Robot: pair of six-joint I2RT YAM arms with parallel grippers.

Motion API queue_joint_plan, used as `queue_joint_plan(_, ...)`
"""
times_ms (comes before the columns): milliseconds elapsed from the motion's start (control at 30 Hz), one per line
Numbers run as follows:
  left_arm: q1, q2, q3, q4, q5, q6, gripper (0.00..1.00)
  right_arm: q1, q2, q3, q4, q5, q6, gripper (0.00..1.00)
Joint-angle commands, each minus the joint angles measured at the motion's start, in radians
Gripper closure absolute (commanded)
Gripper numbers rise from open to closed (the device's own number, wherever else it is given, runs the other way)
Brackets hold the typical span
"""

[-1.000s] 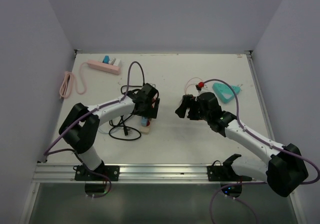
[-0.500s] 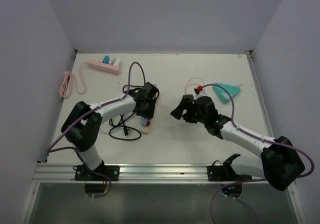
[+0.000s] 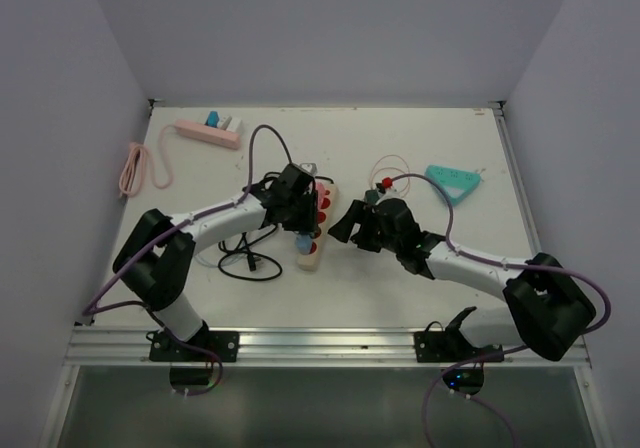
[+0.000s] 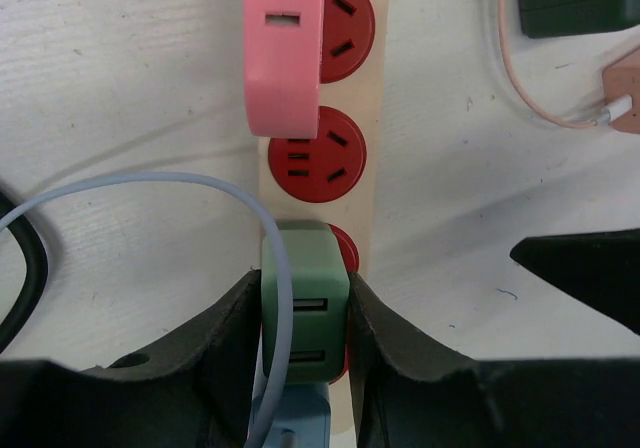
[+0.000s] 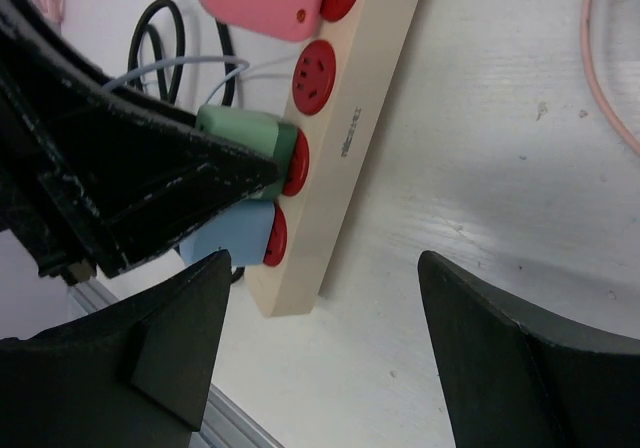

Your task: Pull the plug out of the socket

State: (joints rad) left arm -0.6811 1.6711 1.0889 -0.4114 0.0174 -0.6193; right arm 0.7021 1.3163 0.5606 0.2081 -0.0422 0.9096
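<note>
Left wrist view: left gripper (image 4: 305,286) narrow, clamped on green plug (image 4: 304,318), one finger on each side. Plug seated in a red socket of cream power strip (image 4: 378,118). Pink plug (image 4: 285,48) lies ahead of the fingertips. Right gripper (image 5: 322,268) wide, empty, to the right of the strip.

This looks like a robot laboratory cell. A white surface (image 3: 400,138) is closed in by plain pale walls (image 3: 330,28), and the left arm (image 3: 215,216) and right arm (image 3: 470,265) are bolted to a metal rail (image 3: 320,345) at its near edge.
</note>
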Motion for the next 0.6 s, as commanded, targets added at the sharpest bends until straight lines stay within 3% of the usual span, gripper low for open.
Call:
queue_joint_plan(0, -0.001, -0.099, -0.043, 0.12, 0.079, 0.0, 0.85, 0.002, 0.027, 0.027, 0.057, 0.087, 0.035, 0.21)
queue_joint_plan(200, -0.001, -0.12, -0.096, 0.161, 0.11, 0.0, 0.85, 0.0, 0.15, 0.081, 0.091, 0.127, 0.112, 0.22)
queue_joint_plan(567, -0.001, -0.143, -0.15, 0.194, 0.107, -0.005, 0.88, -0.004, 0.376, 0.134, 0.275, 0.047, 0.184, 0.25)
